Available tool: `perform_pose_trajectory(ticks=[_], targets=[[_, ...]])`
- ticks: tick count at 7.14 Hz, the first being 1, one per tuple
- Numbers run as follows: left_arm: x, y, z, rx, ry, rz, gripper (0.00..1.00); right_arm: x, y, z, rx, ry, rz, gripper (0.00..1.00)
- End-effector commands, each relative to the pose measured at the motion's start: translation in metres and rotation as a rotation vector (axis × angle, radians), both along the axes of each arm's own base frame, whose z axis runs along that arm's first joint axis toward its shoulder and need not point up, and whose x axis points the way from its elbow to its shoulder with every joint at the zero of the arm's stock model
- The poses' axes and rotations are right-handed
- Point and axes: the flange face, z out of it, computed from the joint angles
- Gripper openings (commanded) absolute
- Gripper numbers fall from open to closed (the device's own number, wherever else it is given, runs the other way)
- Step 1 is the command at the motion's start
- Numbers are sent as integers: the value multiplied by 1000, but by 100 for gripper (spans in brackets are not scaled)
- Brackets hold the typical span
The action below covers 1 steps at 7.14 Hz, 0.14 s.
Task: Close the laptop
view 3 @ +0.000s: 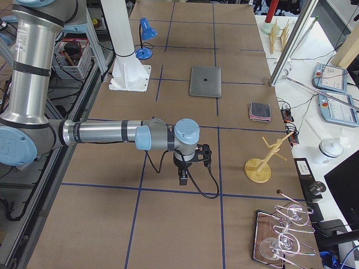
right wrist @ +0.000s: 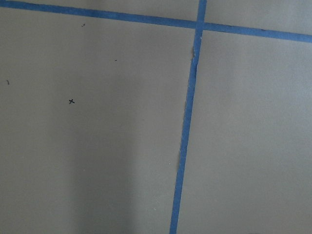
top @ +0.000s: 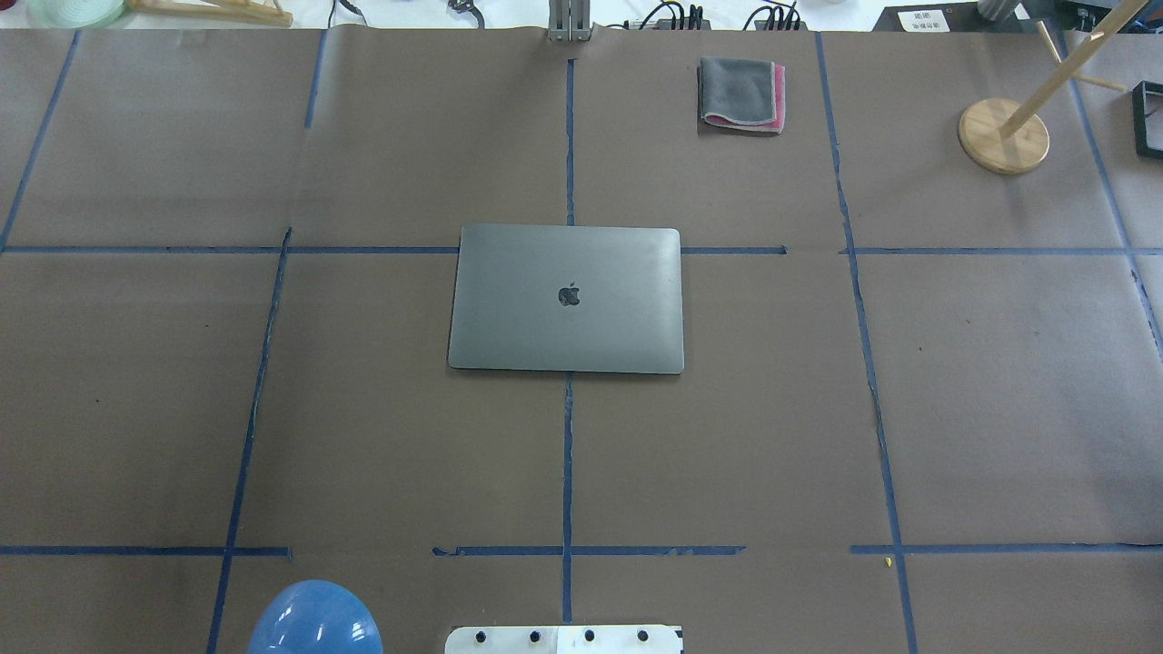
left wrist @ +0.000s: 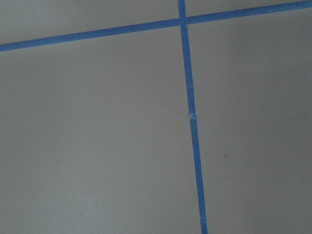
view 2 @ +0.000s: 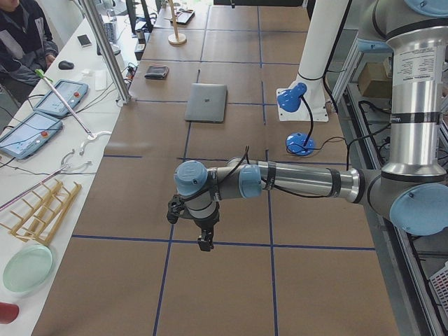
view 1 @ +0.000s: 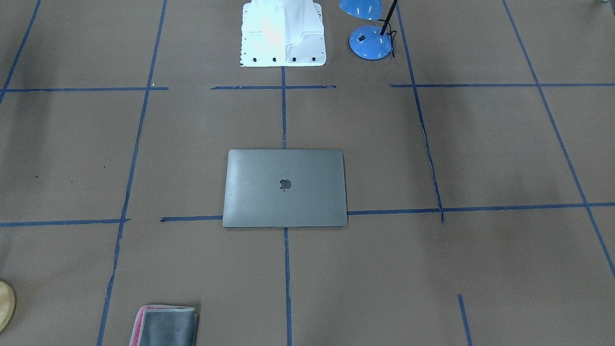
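Overhead exterior, grey laptop (top: 565, 318) lying shut, logo (top: 569, 294) up, left claw (view 2: 204, 242), right claw (view 3: 183, 179), opening unclear

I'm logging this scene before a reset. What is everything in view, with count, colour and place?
laptop: one, space-grey, lid shut, flat at the table's centre.
cloth: one, grey with pink edge, folded, far side, toward the robot's right.
desk lamp: one, blue, beside the pedestal, on the robot's left.
wooden stand: one, pale wood, round base, far right corner.
tape lines: many, blue, gridding the brown table.
operator: one, dark jacket, at the side bench.
pedestal: one, white, at the robot's edge.
left gripper: one, black, over bare table near its left end; open or shut unclear.
right gripper: one, black, over bare table near its right end; open or shut unclear.
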Motion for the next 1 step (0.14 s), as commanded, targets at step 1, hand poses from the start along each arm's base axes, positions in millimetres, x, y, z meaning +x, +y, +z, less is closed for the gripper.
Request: perform_pose_trajectory(ticks=[1], targets=[[0,-1,-1,3,0,0,99,0,0,-1,2,0,0,100]])
